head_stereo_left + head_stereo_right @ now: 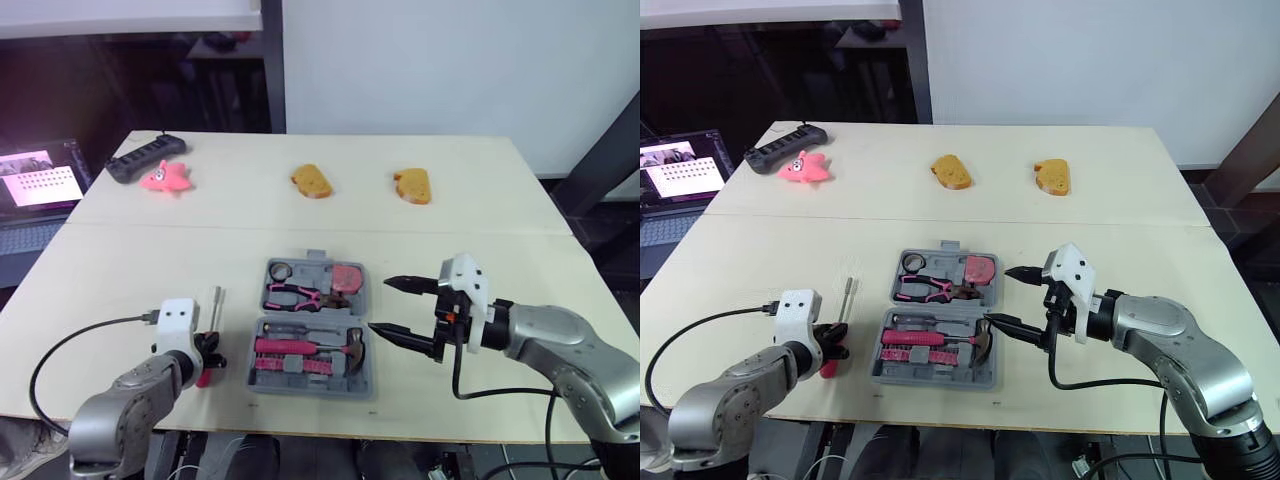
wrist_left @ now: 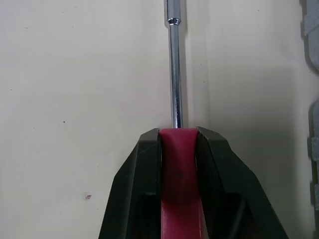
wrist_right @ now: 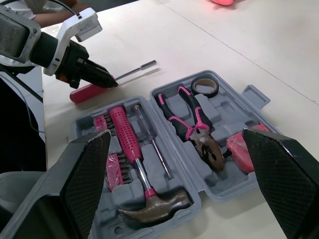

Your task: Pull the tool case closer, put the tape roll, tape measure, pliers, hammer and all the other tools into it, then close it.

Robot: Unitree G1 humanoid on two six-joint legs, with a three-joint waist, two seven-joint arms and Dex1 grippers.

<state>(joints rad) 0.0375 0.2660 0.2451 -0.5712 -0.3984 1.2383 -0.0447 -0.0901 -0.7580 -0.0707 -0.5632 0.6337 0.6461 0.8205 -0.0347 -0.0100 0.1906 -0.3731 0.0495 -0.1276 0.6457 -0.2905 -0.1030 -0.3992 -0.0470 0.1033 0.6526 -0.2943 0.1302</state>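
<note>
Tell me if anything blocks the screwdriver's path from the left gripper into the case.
Nothing visible: only bare table lies between the screwdriver, held by the left gripper, and the open tool case.

Red-handled screwdriver pinched between left fingers; shaft over table.

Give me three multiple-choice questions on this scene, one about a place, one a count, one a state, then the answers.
1. Where does the red-handled driver lie relative to the tool case? A) inside it B) on the table, left of it C) on its lid
2. How many orange bread-shaped items lie at the table's far side? A) one B) two C) three
3. How is the right gripper? A) open, empty B) shut on a tool C) shut on the case
Answers: 1 B, the left gripper clamps its handle outside the case. 2 B, two sit apart. 3 A, its fingers are spread with nothing between.
</note>
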